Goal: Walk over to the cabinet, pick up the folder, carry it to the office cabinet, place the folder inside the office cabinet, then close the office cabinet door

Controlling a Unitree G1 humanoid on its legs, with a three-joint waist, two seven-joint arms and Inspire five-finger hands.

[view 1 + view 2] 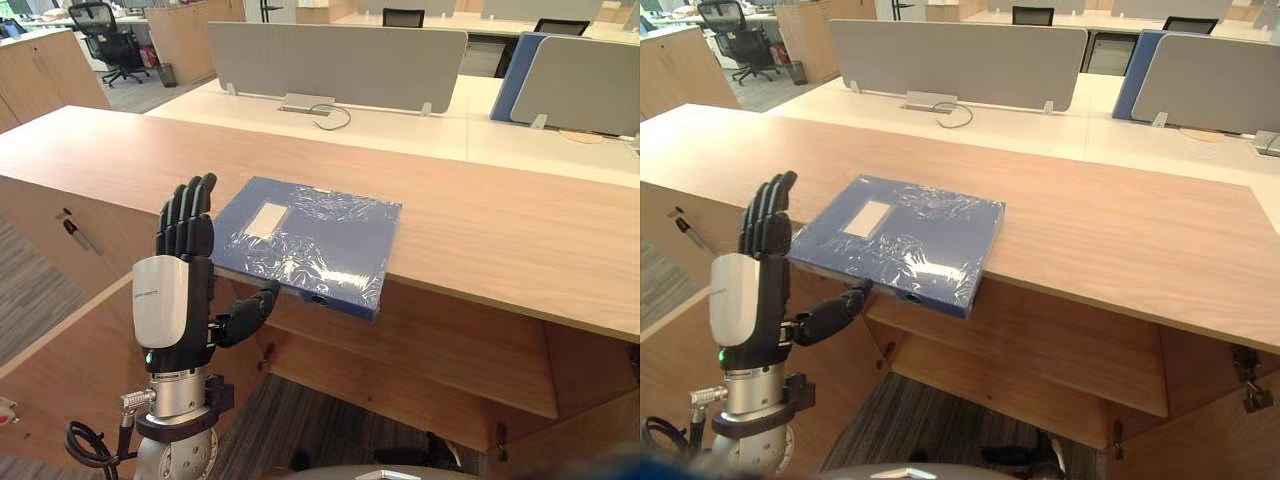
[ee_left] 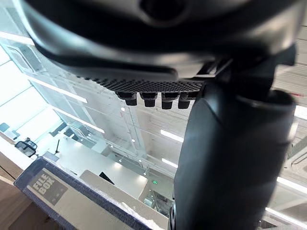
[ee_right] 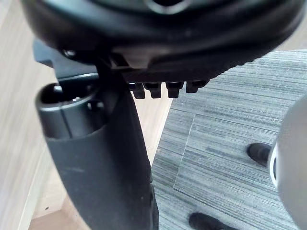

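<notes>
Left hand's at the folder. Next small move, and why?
Probably shift the left hand toward the folder, thumb under its overhanging front edge, fingers on top, then close. The hand stands open beside the folder's left edge, and the folder juts past the cabinet top.

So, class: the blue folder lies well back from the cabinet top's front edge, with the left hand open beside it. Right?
No: the blue folder juts out over the front edge of the cabinet top, as the left eye view shows. The left hand is open beside it.
</notes>
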